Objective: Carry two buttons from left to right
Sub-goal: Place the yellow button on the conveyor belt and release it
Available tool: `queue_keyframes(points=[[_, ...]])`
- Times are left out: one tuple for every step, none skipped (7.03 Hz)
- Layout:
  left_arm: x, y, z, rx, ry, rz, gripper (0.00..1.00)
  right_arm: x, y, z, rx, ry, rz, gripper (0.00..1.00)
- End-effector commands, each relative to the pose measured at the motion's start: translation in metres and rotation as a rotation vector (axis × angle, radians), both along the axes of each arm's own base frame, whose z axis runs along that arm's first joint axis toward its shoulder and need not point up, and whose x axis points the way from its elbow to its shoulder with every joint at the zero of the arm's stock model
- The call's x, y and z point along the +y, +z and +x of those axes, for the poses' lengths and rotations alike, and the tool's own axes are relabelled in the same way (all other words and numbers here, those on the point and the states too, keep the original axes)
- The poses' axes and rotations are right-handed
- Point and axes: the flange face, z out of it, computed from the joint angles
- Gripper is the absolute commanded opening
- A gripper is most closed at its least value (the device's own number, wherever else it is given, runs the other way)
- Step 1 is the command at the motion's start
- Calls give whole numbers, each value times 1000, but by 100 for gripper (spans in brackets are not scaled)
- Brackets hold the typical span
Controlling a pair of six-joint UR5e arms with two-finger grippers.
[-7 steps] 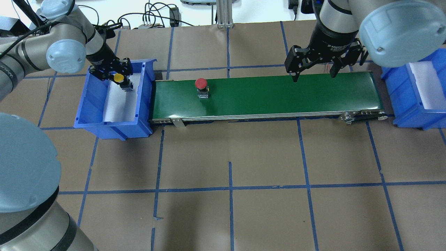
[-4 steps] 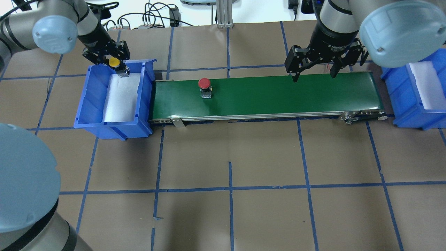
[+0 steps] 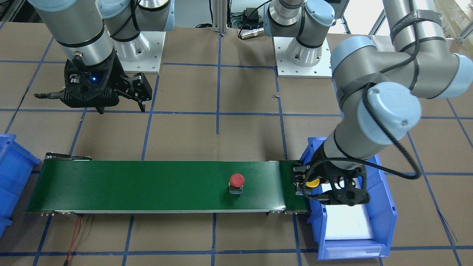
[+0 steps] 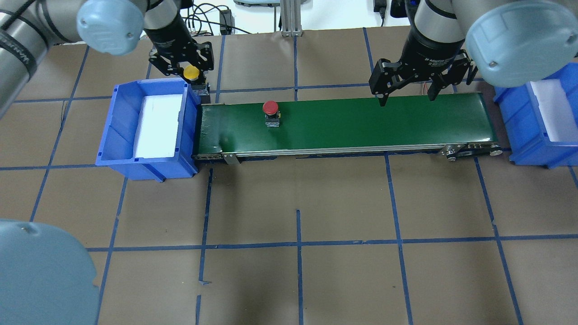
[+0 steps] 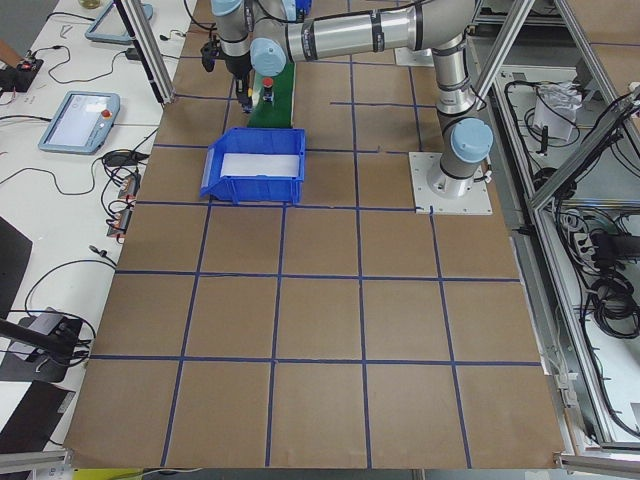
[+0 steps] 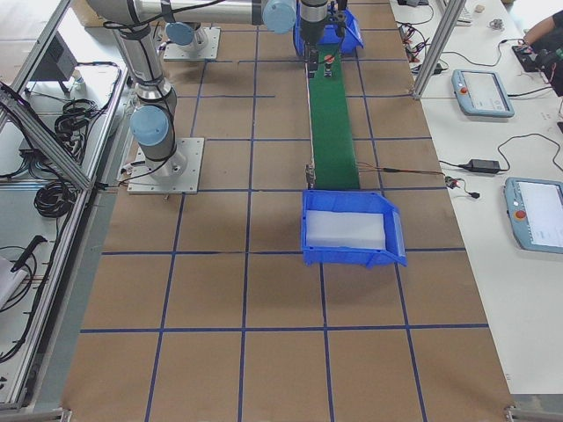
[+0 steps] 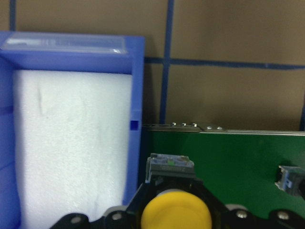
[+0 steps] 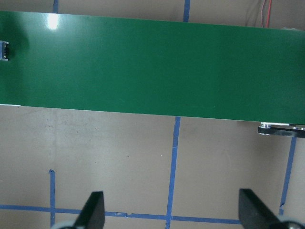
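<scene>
The yellow button (image 4: 191,72) hangs in my left gripper (image 4: 194,80), which is shut on it above the gap between the left blue bin (image 4: 113,126) and the left end of the green conveyor belt (image 4: 361,122). In the left wrist view its yellow cap (image 7: 175,213) fills the bottom, over the belt's end. The red button (image 4: 270,108) stands upright on the belt, left of its middle; it also shows in the front view (image 3: 236,181). My right gripper (image 4: 406,100) is open and empty, above the belt's far edge near its right end.
The left bin holds only a white foam pad (image 4: 156,124). A second blue bin (image 4: 519,122) with white foam stands past the belt's right end. Cables and an aluminium post (image 4: 289,18) lie behind the belt. Brown paper with blue tape lines covers the table.
My left gripper has lifted the yellow button out of the left bin and carried it right, to the belt's left end. The red button has drifted right along the belt. The right arm is still.
</scene>
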Motion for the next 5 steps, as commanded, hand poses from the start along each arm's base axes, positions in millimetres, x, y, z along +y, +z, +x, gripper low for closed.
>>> queue_keyframes(points=[[10,-41,-31,-1,-38,43,30,0,0,0,0,1,0,100],[2,-56,-32,0,-36,23,30,1,0,0,0,1,0,100],[0,-75,-35,-5,-35,52,30,0,-1,0,0,1,2,100],[1,-75,-38,-8,-24,54,30,0,-1,0,0,1,2,100],[5,-81,-39,-9,-24,68,30,0,-1,0,0,1,2,100]])
